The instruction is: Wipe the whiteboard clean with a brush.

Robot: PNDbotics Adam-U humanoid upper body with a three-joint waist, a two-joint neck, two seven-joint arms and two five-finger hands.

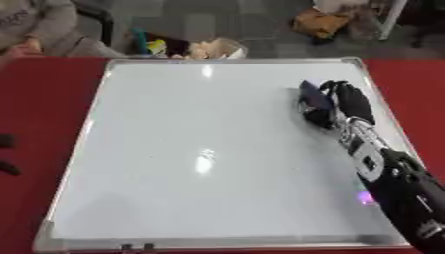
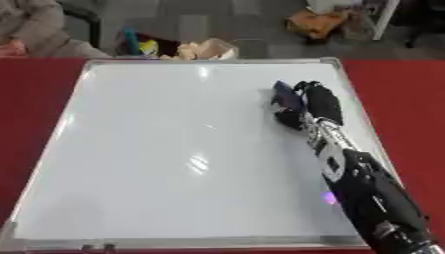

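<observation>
— Item one, the surface?

— A whiteboard [image 1: 200, 149] lying flat on a red table [image 1: 43, 99], silver-framed, filling most of both views. Its face reads blank, with two glare spots from overhead light.

— Item two, the tool?

— A dark blue brush [image 1: 315, 97], a small block standing on the board toward two o'clock from the board's middle, just inside the right frame edge.

— Item three, the working hand?

— The right hand [image 1: 349, 101], black, at the end of an arm entering from five o'clock. Its fingers curl over the top of the brush and the thumb sits below, so the brush is clasped, at nine o'clock of the palm and touching it.

— Any difference between the two eyes?

— The left eye view shows two dark fingertips of the left hand over the red table at nine o'clock, off the board's left edge; the right eye view cuts them out. The right eye view shows more red table beyond the board's right frame and a clearer pink glow [image 2: 329, 199] on the board beside the forearm.

— Item four, the other hand?

— The left hand's fingertips appear at the left edge of the left eye view.

— Surroundings?

— Clutter on the grey floor at twelve o'clock.
</observation>
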